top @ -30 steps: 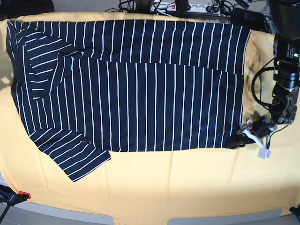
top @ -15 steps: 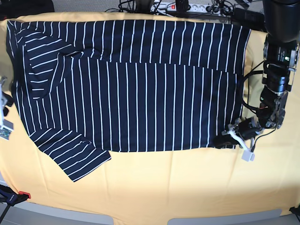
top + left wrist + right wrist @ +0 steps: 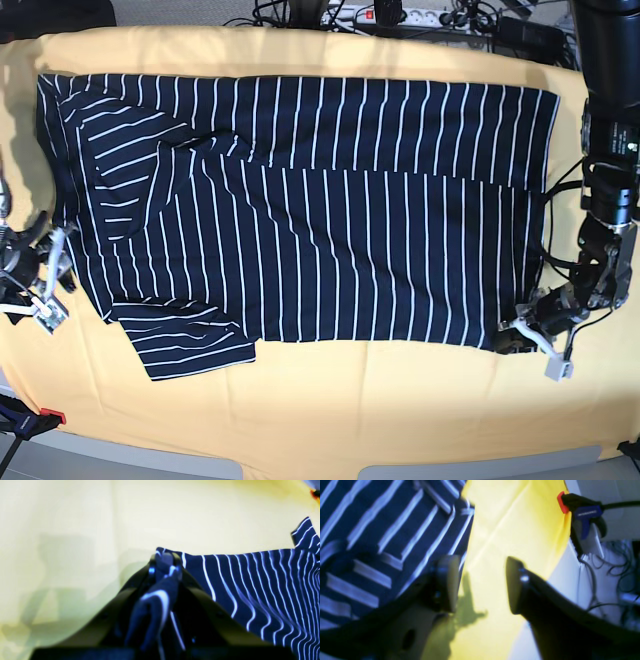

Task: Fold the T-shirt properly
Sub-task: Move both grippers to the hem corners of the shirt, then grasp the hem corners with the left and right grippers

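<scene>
Striped fabric of the T-shirt (image 3: 300,210) lay across the yellow cloth (image 3: 380,400), filling the frame's centre. The left gripper (image 3: 515,335) pinched its lower-right hem corner; the right gripper (image 3: 480,582) gaped empty, so pulling 1 corner risked skewing it.

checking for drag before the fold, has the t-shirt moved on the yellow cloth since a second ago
Yes. In the base view the T-shirt has slid toward the picture's right: its left edge now lies farther from the yellow cloth's left border, with the left hand shut on its corner.
</scene>
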